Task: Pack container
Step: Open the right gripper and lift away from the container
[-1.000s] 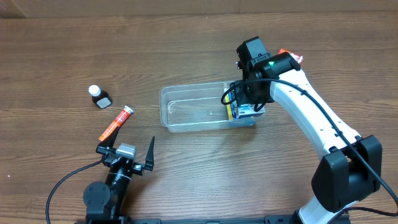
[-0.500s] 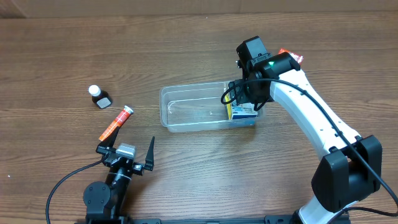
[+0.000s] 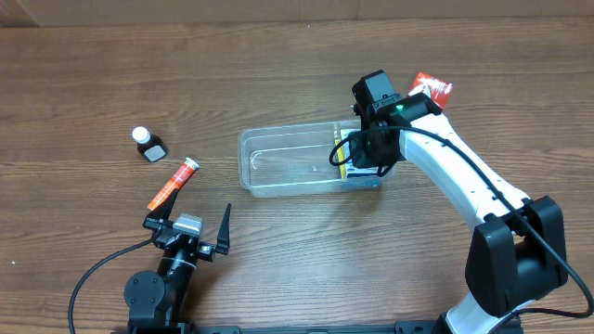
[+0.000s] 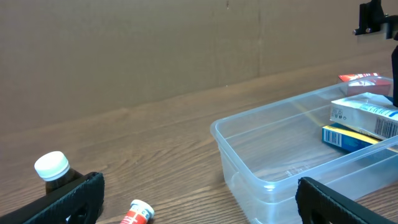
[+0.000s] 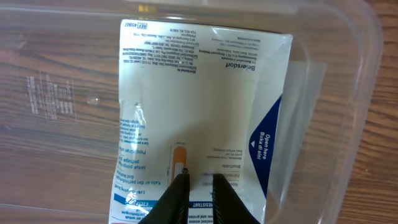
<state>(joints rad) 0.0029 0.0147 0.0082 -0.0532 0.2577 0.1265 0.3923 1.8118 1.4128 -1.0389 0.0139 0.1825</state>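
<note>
The clear plastic container point(image 3: 278, 132) lies mid-table; it also shows in the left wrist view point(image 4: 249, 127) and the right wrist view point(image 5: 357, 93). Inside its right end a white printed box point(image 5: 199, 93) rests tilted on a blue and yellow box point(image 4: 348, 138). My right gripper point(image 3: 364, 154) hangs over that end. Its fingertips point(image 5: 198, 177) point at the white box's face, nearly together, holding nothing. My left gripper point(image 3: 188, 216) is open and empty near the front edge, left of the container.
An orange tube point(image 3: 174, 184) and a small white-capped dark bottle point(image 3: 147, 144) lie left of the container. A red box point(image 3: 432, 86) lies behind the right arm. The left gripper's fingers point(image 4: 68, 199) are clear of the tube's cap point(image 4: 140, 210).
The right gripper has shifted a little down over the container's right end. The red box behind the arm now shows more. The left arm has not moved.
</note>
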